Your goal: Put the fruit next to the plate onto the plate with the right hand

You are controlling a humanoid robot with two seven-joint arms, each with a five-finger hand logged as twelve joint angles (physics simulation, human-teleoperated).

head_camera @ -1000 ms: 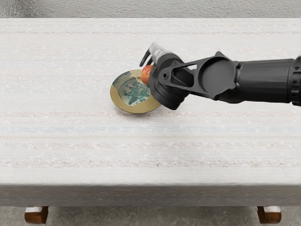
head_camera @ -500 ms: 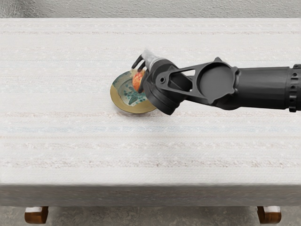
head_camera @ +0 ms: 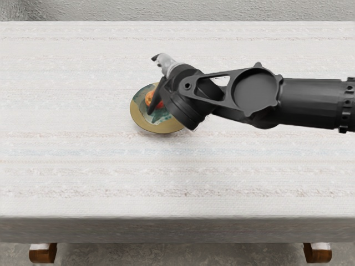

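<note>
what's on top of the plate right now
An orange-red fruit shows over the plate, with the right hand against it. The hand covers the plate's right side, so whether the fruit rests on it or hangs just above is hidden.

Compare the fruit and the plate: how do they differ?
The fruit is small, rounded, orange-red; the plate is a wide flat disc, gold-rimmed with a teal pattern. The fruit is mostly hidden by the right hand; the plate's left half shows clearly. Shared: the fruit lies within the plate's outline.
</note>
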